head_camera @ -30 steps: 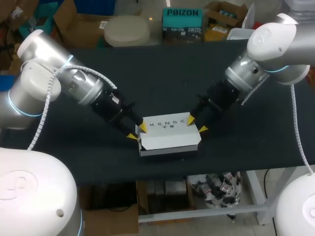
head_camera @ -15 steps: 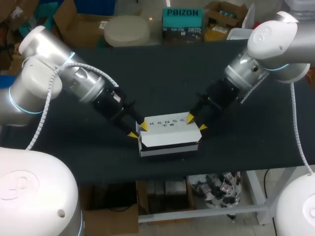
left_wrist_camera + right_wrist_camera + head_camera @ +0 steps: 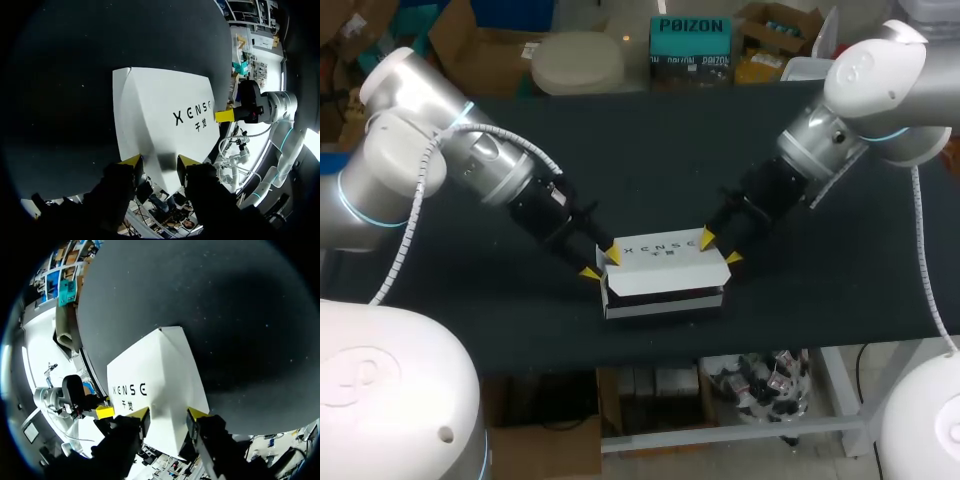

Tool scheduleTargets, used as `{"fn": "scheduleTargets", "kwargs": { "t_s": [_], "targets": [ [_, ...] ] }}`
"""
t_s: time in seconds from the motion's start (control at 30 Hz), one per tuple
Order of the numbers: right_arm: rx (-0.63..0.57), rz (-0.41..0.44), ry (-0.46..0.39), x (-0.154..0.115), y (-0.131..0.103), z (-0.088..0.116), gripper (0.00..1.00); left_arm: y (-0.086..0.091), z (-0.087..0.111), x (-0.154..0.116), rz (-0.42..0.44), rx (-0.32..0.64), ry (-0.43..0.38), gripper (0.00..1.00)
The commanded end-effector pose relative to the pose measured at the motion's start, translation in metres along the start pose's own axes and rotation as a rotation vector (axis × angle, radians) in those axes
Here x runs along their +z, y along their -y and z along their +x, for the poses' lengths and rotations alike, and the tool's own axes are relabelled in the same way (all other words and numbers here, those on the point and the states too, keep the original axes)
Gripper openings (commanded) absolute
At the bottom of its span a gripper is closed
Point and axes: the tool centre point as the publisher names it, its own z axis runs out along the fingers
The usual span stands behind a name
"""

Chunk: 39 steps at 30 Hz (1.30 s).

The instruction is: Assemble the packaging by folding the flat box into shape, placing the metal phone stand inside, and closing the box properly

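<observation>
A white box [image 3: 665, 270] with dark lettering on its lid lies near the table's front edge. A dark slit shows along its front, under the lid. My left gripper [image 3: 601, 264] is shut on the box's left end, with the white card [image 3: 160, 115] filling the space between its yellow fingertips [image 3: 131, 160]. My right gripper [image 3: 720, 249] is shut on the right end in the same way, and the box [image 3: 155, 380] runs out ahead of its fingertips [image 3: 197, 413]. Across the box, each wrist view shows the other arm's yellow tip. The phone stand is not visible.
The black table top [image 3: 650, 170] stretches bare behind and to both sides of the box. The box sits close to the table's front edge [image 3: 650, 345].
Both grippers have shifted slightly upward. The lid's front edge has lifted, and the dark slit along the box's front has widened.
</observation>
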Motion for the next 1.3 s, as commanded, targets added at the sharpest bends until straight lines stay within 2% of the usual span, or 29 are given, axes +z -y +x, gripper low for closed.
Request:
{"fn": "scheduleTargets", "kwargs": {
  "t_s": [0.03,0.97,1.3],
  "targets": [
    [0.001,0.016,0.003,-0.002,-0.002,0.005,0.49,0.003,0.004,0.001,-0.012,-0.003,0.010,0.44],
    [0.000,0.040,0.008,-0.008,0.000,0.017,0.48,0.003,0.008,-0.006,-0.050,-0.015,0.001,0.44],
    [0.014,0.073,-0.001,-0.010,-0.004,0.018,0.48,0.005,0.011,-0.007,-0.072,-0.027,-0.001,0.45]
  ]
}}
